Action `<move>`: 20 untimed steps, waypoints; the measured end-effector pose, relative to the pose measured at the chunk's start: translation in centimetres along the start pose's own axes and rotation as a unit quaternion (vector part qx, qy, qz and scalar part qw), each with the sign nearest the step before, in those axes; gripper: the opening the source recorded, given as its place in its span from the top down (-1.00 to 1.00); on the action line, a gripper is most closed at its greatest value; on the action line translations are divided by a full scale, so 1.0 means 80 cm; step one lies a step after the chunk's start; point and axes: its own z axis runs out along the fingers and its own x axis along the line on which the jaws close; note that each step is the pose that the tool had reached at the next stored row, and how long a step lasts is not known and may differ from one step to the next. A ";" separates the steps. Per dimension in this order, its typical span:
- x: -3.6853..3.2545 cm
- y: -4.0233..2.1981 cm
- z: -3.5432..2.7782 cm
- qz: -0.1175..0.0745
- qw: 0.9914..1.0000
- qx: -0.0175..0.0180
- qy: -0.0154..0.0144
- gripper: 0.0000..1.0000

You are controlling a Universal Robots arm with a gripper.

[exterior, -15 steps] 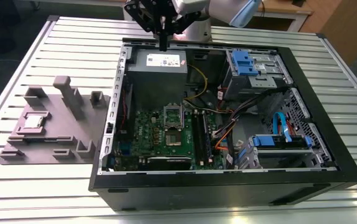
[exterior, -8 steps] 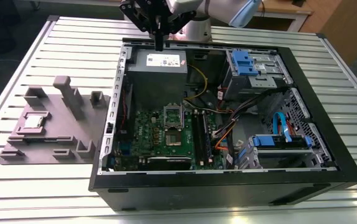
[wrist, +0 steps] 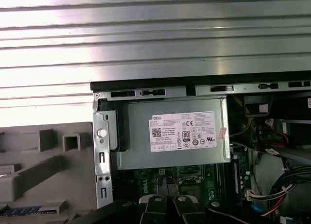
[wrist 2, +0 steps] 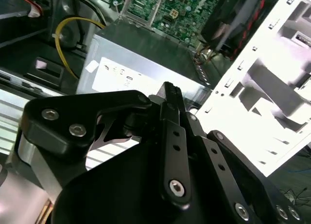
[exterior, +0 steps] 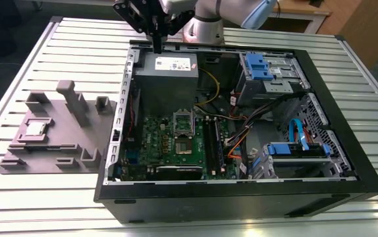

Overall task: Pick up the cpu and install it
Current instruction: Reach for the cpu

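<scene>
Black gripper [exterior: 157,45], fingers together and empty, hangs over the power supply [exterior: 168,66]. Well apart, the cpu [exterior: 36,128] sits in the grey tray [exterior: 64,126].

Watching remotely, I have the exterior view looking steeply down from high and well back on the open computer case [exterior: 242,197] lying on the slatted table [exterior: 44,207], with the arm at the far side. The first wrist view faces down from nearer, over the case's far edge, with the gripper [wrist: 164,185] in its foreground. The second wrist view sits tight behind the gripper [wrist 2: 170,93] and looks along it into the case. All three views share the power supply [exterior: 166,74] [wrist: 170,136] [wrist 2: 146,54] with its white label.
</scene>
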 end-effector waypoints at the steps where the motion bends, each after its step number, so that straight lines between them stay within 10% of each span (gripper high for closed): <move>1: 0.0041 -0.0003 0.0000 0.000 1.000 0.000 0.000 0.80; 20: 0.0878 -0.0069 -0.0011 0.000 1.000 0.000 0.000 0.80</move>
